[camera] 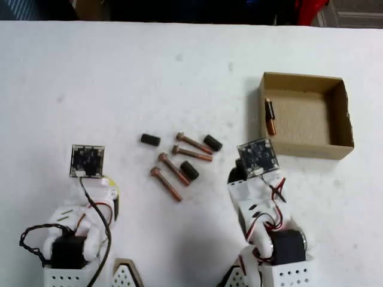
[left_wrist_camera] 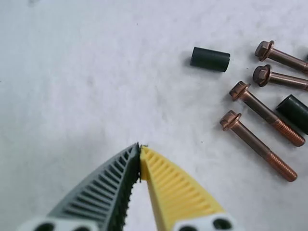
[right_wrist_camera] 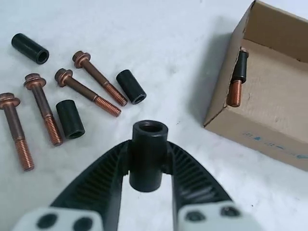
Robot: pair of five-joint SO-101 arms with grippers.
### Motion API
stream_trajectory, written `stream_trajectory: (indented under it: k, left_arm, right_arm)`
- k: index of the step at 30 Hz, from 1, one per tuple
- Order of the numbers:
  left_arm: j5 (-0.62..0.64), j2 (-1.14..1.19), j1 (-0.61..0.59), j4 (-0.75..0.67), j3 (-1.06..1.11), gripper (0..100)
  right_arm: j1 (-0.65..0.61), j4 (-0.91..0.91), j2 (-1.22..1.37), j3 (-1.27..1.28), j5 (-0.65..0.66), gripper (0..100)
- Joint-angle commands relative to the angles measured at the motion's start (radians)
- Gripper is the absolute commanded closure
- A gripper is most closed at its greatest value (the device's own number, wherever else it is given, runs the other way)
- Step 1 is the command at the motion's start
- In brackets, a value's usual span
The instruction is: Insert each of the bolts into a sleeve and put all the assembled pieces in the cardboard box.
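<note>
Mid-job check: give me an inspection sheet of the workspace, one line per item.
Surface: white table.
Job's things: four bolts and three loose sleeves lie between the arms; one assembled piece lies in the cardboard box.
Clutter: nothing seen.
Grippers: left gripper shut, empty, over bare table; right gripper shut on a fourth sleeve.
Cables: black cable on the left arm, red and black wires on the right arm, both apart from the parts.
Surroundings: dark room beyond the table's far edge; details unclear.
</note>
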Motion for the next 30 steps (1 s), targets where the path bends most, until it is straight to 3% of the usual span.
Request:
stream_trajectory:
  k: [1,13,30]
  left_arm:
    - [-0.009,-0.004,0.002,0.008,-0.005,98]
    - [-0.012,-0.004,0.002,0.006,-0.014,98]
    - [-0.012,-0.002,0.001,0.018,-0.121,98]
  right_arm:
    - [0.015,-0.036,-0.045,0.012,0.000,98.2]
    - [0.013,-0.143,-0.125,0.141,-0.008,98.2]
    - [0.016,-0.150,-0.188,0.212,-0.078,98.2]
